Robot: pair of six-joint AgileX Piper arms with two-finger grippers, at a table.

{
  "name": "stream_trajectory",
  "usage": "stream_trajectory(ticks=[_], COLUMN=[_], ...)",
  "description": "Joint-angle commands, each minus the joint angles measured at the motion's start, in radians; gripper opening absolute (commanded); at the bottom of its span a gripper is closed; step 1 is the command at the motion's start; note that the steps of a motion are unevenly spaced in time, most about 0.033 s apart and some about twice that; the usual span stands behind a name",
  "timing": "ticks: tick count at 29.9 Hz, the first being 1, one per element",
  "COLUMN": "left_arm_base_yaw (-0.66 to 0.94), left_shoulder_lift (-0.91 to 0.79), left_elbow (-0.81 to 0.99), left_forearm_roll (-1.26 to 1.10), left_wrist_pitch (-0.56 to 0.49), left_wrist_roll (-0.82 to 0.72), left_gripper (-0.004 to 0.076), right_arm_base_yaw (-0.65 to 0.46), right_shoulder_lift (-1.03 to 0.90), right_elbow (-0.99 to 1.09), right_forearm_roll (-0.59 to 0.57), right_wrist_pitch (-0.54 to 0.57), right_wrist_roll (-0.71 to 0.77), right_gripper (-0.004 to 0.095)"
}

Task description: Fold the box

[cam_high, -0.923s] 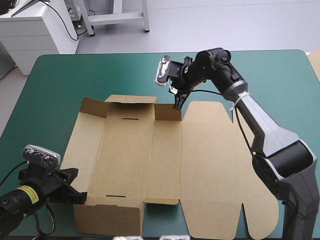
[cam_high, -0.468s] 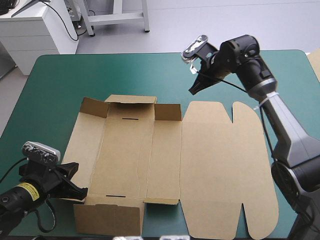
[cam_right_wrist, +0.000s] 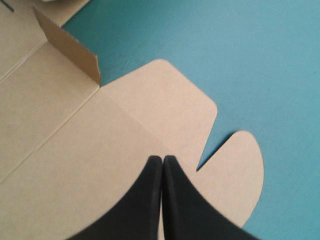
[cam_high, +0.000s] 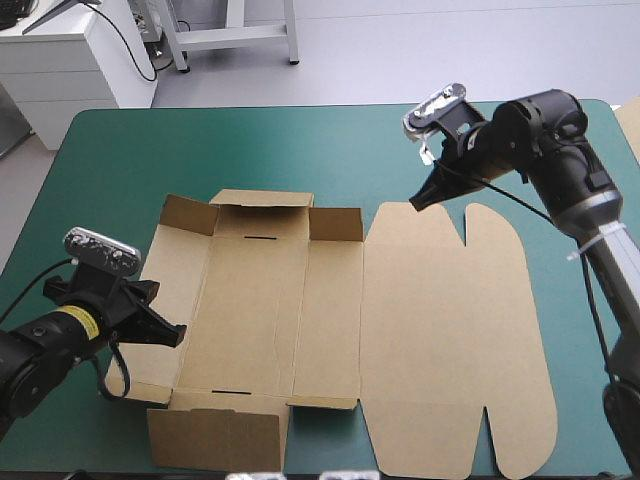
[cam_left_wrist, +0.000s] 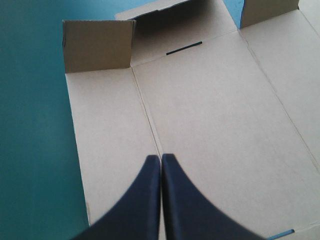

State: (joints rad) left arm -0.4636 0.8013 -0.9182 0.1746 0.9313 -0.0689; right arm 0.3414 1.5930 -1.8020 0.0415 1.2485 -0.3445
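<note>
Box (cam_high: 300, 320) lies open in the middle of the teal-green table (cam_high: 250, 150), reaching close to its near edge. I see its far wall (cam_high: 262, 212) and near wall (cam_high: 218, 436) raised, while the lid (cam_high: 450, 340) is flat toward the table's right edge. My left gripper (cam_high: 178, 338) has its black fingers pressed together in a point, over the box's left panel; I cannot tell if it touches the board. My right gripper (cam_high: 416, 204) is likewise pinched together on nothing, hanging over the lid's far edge by its rounded tabs.
</note>
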Motion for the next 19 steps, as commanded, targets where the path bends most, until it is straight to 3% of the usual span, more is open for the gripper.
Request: stream_trajectory(ticks=[1, 5, 10, 19], left_arm_base_yaw=[-0.007, -0.007, -0.007, -0.007], left_shoulder_lift=[0.052, 0.100, 0.162, 0.266], left_elbow=[-0.087, -0.136, -0.178, -0.282], left_forearm_roll=[0.007, -0.005, -0.012, -0.106], left_wrist_pitch=[-0.061, -0.061, -0.051, 0.061], left_wrist_roll=[0.044, 0.075, 0.117, 0.263], left_gripper=[-0.0008, -0.0007, -0.0007, 0.0018], right_arm_base_yaw=[-0.007, -0.007, -0.007, -0.007], right_shoulder_lift=[-0.130, -0.235, -0.390, -0.691], right_elbow=[0.109, 0.254, 0.426, 0.658], right_forearm_roll=[-0.041, -0.106, -0.109, -0.109], right_wrist_pitch=[-0.057, -0.085, -0.138, -0.156], right_wrist_roll=[0.001, 0.044, 0.077, 0.140], right_gripper=[-0.0019, -0.0019, -0.0019, -0.0019])
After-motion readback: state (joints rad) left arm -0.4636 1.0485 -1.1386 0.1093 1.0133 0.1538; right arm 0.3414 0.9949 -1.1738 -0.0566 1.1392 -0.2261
